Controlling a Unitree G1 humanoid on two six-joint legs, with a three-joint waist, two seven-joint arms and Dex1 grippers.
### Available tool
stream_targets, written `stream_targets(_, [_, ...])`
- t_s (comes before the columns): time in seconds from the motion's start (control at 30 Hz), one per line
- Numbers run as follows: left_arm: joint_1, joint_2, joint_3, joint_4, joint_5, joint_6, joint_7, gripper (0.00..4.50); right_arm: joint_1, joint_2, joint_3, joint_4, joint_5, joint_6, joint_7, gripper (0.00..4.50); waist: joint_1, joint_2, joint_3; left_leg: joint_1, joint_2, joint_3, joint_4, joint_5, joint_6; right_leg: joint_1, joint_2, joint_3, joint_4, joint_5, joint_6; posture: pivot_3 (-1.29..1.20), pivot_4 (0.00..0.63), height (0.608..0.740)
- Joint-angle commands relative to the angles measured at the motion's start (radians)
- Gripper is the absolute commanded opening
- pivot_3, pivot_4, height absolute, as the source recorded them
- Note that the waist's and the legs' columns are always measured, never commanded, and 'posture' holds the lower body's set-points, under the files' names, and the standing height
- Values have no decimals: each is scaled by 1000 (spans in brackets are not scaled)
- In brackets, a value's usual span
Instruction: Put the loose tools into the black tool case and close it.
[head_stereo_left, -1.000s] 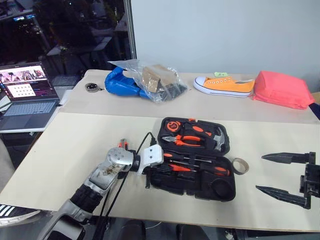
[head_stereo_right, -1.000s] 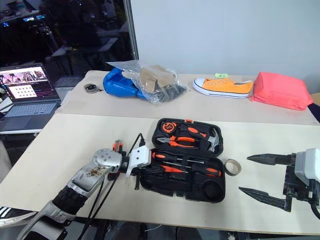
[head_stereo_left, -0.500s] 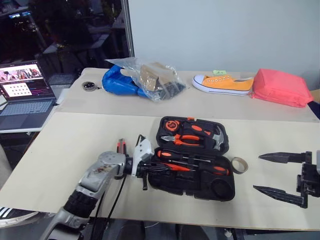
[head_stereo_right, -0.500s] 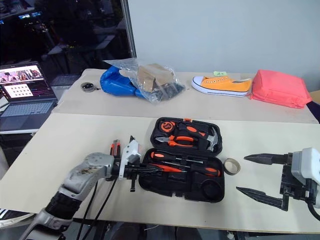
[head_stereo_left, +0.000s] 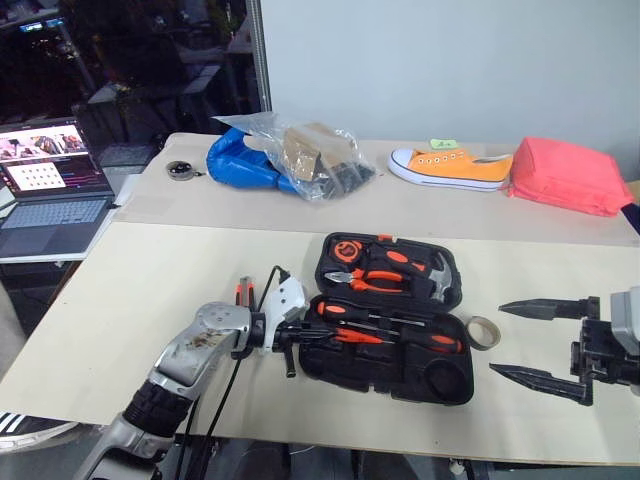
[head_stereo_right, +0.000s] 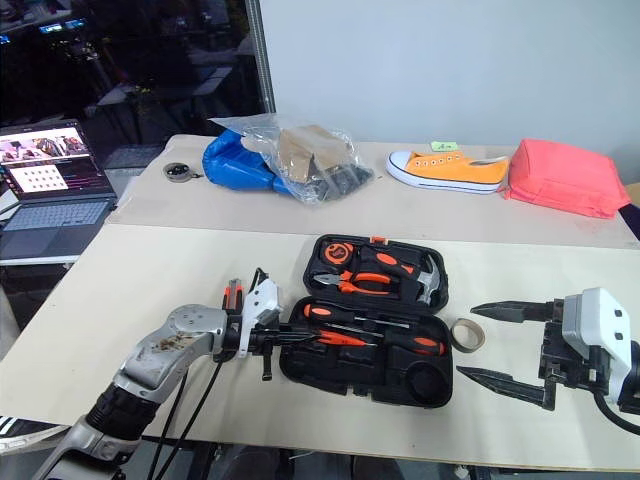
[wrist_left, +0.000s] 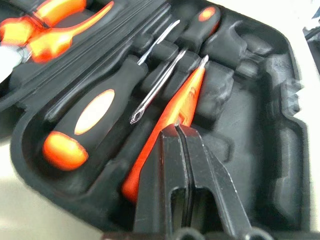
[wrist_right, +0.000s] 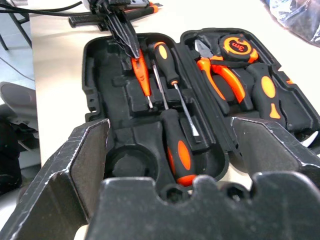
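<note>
Left eye view: the black tool case (head_stereo_left: 392, 318) is seen lying open at centre frame on the near table (head_stereo_left: 150, 290), lid half toward the far side. The left gripper (head_stereo_left: 318, 335) is closed with nothing between its fingers, tips over the case's left end above the thin all-orange screwdriver (head_stereo_left: 362, 337). The small beige tape roll (head_stereo_left: 480, 332) is left loose just right of the case. The utility knife (head_stereo_left: 243, 291) is seen behind the left wrist, also outside the case. The right gripper (head_stereo_left: 528, 340) is held wide and empty at right frame, apart from the tape roll.

Left wrist view: shut fingers (wrist_left: 175, 165) are seen just over the orange screwdriver, with a black-and-orange screwdriver (wrist_left: 95, 125) seated beside it.

Right wrist view: wide jaws frame the open case; pliers (wrist_right: 220, 77) and tape measure (wrist_right: 238, 46) are seated in the lid half.

Handling, judged: the tape roll is light, stiff and likely best pinched across its ring wall. The screwdriver is thin, smooth and likely slippery; a grip at mid-handle is suggested. The case shell is rigid; the lid is best pushed at its far edge.
</note>
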Motion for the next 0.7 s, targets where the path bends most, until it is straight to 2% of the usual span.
stream_targets(0.03, [-16, -14, 10, 45, 27, 48, 55, 28, 13, 4, -50, -37, 17, -5, -7, 4500, 1, 0, 0, 1, 0, 0, 0, 0, 0, 1, 0, 0, 0, 0, 0, 0, 150, 740])
stream_targets(0.23, [-20, -16, 41, 12, -20, 112, 47, 28, 13, 2, -40, -51, 27, 3, -21, 4500, -4, 0, 0, 2, -1, 0, 0, 1, 1, 3, -2, 1, -1, 1, 1, 0, 150, 740])
stream_targets(0.37, [-15, -34, 184, -125, -184, 282, 98, 28, 3, 5, -26, -57, 47, 8, -28, 4500, -12, 0, 0, -1, 0, -2, -1, 1, 1, 1, -1, 0, -4, 1, 2, 0, 150, 740])
stream_targets(0.5, [0, -55, 377, -296, -316, 455, 270, 28, -26, 13, 3, -70, 79, 16, -48, 4500, -15, 2, -1, -12, 0, -4, -1, -1, 3, -8, -1, -1, -5, 0, 2, 0, 150, 740])
stream_targets(0.6, [31, -78, 525, -411, -312, 550, 471, 719, -54, 16, 40, -72, 83, 19, -60, 4500, -14, 2, -1, -17, -2, -6, -1, -1, 3, -11, -2, -3, -5, 3, -2, 0, 150, 740])
stream_targets(0.7, [91, -72, 604, -513, -290, 638, 606, 1822, -80, 22, 83, -68, 81, 18, -73, 4500, -13, 1, 0, -17, -3, -7, -1, -2, 4, -10, -4, -3, -5, 3, -2, 0, 150, 740])
